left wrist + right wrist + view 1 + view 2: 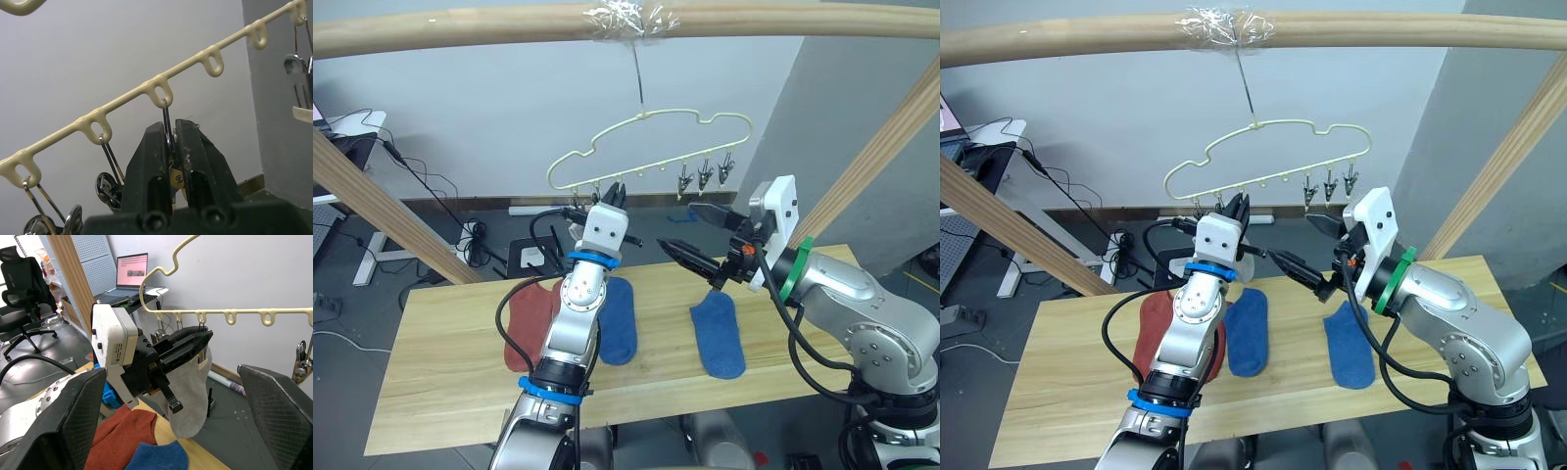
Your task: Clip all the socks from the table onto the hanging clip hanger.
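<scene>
Grey wall and cabled floor behind, with a round wooden beam (607, 24) across the top of the left eye frame, carrying the clip hanger (651, 147) by its hook at upper centre. Below, across the lower half, the table (440, 333), bearing two rust-red socks (524, 323) left of centre, a blue sock (619, 318) at centre and a second blue sock (718, 335) right of centre. Left gripper (615, 192) raised to the hanger's bottom rail, probably to work a clip there. Right gripper (690, 231) right of centre, fingers wide apart, holding nothing, likely standing by to help.

Right eye view: same layout, slightly shifted.

Left wrist view: black fingers (151, 161) pressed together on a clip (167, 128) hanging from a rail loop, presumably to squeeze it open.

Right wrist view: light grey sock (188, 391) at centre, hanging at the left gripper's fingertips under the rail, apparently being fed to that clip. Whether already pinned, cannot tell. Own fingers far apart at the lower corners.

No containers seen.
</scene>
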### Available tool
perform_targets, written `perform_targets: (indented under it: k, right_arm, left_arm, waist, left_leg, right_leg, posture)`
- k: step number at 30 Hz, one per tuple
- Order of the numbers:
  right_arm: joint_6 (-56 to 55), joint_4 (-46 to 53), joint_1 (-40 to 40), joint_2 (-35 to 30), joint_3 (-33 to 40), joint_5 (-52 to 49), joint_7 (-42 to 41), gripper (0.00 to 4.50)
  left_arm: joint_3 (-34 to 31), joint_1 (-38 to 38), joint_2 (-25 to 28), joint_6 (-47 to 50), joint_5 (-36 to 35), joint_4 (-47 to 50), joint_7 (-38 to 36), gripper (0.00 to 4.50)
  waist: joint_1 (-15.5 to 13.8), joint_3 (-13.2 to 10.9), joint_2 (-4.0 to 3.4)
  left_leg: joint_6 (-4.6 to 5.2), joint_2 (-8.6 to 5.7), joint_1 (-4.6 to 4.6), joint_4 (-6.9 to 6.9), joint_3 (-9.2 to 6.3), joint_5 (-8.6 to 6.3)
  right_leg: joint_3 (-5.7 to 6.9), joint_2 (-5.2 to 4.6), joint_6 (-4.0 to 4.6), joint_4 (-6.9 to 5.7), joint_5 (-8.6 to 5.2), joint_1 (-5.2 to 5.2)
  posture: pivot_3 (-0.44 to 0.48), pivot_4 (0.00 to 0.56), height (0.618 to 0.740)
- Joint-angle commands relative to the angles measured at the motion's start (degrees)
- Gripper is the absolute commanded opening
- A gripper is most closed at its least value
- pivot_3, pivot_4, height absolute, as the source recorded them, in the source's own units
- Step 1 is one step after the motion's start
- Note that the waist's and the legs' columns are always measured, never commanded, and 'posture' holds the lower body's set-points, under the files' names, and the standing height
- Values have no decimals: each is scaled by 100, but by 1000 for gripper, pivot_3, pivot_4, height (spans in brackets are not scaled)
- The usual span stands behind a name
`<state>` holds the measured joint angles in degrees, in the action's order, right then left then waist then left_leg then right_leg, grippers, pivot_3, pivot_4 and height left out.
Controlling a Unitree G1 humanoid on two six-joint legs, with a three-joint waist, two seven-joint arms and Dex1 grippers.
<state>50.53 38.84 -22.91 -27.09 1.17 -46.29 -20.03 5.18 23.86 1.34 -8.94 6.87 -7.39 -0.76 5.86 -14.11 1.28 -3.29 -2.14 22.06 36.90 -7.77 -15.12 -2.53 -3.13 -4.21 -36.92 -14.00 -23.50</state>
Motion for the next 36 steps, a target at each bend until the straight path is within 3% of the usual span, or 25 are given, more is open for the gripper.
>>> perform_targets:
  k: [1,4,7,14,19,28,31,36]
  right_arm:
    - [-115,253,13,-29,86,-61,-11,4500]
    - [-38,222,83,-88,15,119,111,4500]
    - [197,4,474,-471,-504,935,454,4500]
    - [-369,-1224,1252,-561,-1497,2389,548,4500]
    - [-663,-2139,1413,-418,-1864,2869,239,4500]
    - [-852,-3171,1457,-148,-2095,3419,-182,4500]
    - [-1090,-3444,1473,-128,-2122,3626,-298,3930]
    - [-1491,-3746,1511,-67,-2125,3936,-428,2142]
  left_arm:
    - [-18,-7,-17,-48,-71,166,-39,10]
    - [-42,15,-71,225,-403,197,-303,10]
    - [-99,55,-36,744,-862,378,-731,10]
    - [-470,90,306,2209,-1941,929,-1484,10]
    - [-735,104,524,3046,-2494,1310,-1636,10]
    - [-957,152,605,3461,-2758,1543,-1525,10]
    - [-1089,187,473,3871,-3163,1654,-1476,0]
    - [-1546,381,319,5060,-4286,1702,-1323,0]
  waist:
    - [0,0,0]
    - [0,0,0]
    - [-16,0,0]
    - [38,1,-1]
    - [40,1,-1]
    - [21,2,-2]
    - [17,3,-2]
    - [17,7,5]
  left_leg:
    - [0,0,0,0,0,0]
    - [0,0,0,0,0,0]
    - [0,-1,0,0,-1,0]
    - [0,2,-8,2,5,0]
    - [0,2,-12,7,5,1]
    - [-1,1,-13,5,3,1]
    - [-1,2,-15,6,2,1]
    - [-2,2,-25,9,1,1]
  right_leg:
    - [0,0,0,0,0,0]
    - [0,0,0,0,0,0]
    - [1,-1,-1,0,0,2]
    - [-2,0,-10,-5,-6,2]
    - [-2,1,-11,-6,-6,6]
    - [-4,0,-2,-5,-1,7]
    - [-3,1,-3,-6,-2,9]
    - [-1,1,-12,-7,-5,21]
  posture:
    - [-239,245,740]
    - [-233,249,740]
    - [-229,247,740]
    - [-204,244,740]
    - [-187,243,740]
    - [-152,230,740]
    - [-151,227,740]
    - [-151,227,740]
